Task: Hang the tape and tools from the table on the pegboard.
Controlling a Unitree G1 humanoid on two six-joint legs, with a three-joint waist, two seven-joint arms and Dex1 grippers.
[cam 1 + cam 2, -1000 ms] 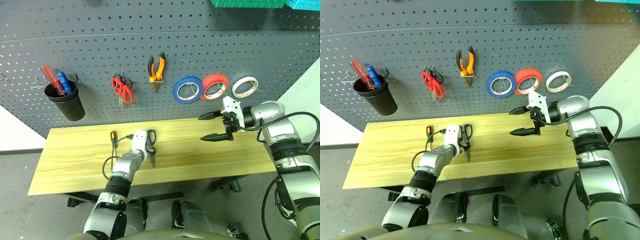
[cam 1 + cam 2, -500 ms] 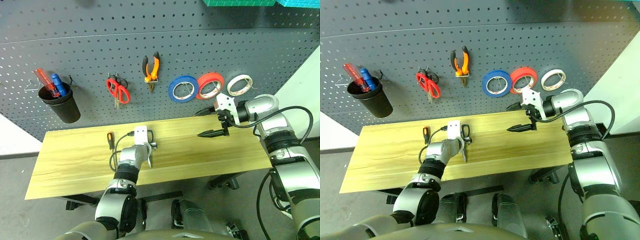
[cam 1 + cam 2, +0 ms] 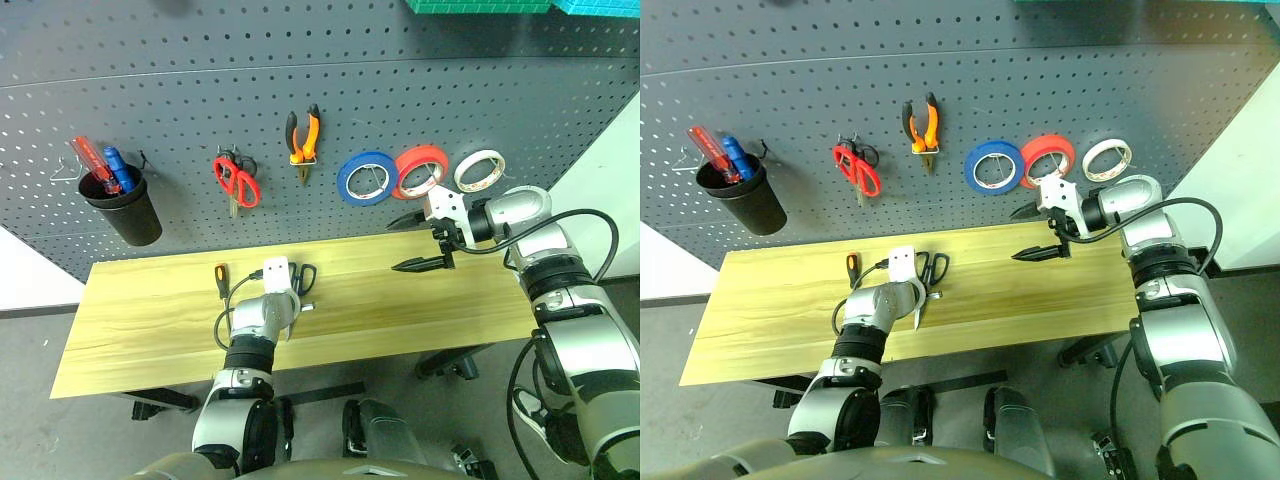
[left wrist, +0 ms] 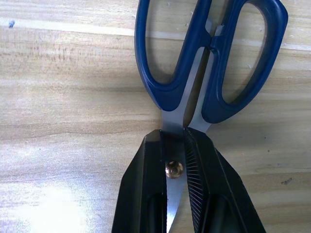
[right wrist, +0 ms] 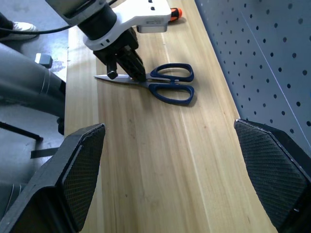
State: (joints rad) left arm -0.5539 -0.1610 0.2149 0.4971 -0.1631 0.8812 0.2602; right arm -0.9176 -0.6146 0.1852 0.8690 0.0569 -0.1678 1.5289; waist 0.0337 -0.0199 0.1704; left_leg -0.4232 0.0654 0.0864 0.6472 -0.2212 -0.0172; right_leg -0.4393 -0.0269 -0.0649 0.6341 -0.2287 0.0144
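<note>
Dark-handled scissors lie flat on the table, and my left gripper is shut on their blades at the pivot screw. The right wrist view shows the same grip on the scissors. A small orange-and-black screwdriver lies on the wood just left of them. My right gripper hangs open and empty above the table's right part, below the rolls. Orange-and-black pliers and the whitish tape hang on the pegboard.
Red-handled scissors, a blue roll and a red-orange roll also hang on the board. A black cup with red and blue tools hangs at the far left. Bare wood lies between the two grippers.
My left gripper has shut on the scissors at their pivot, and its wrist has turned. The right gripper has stayed open and in place.
</note>
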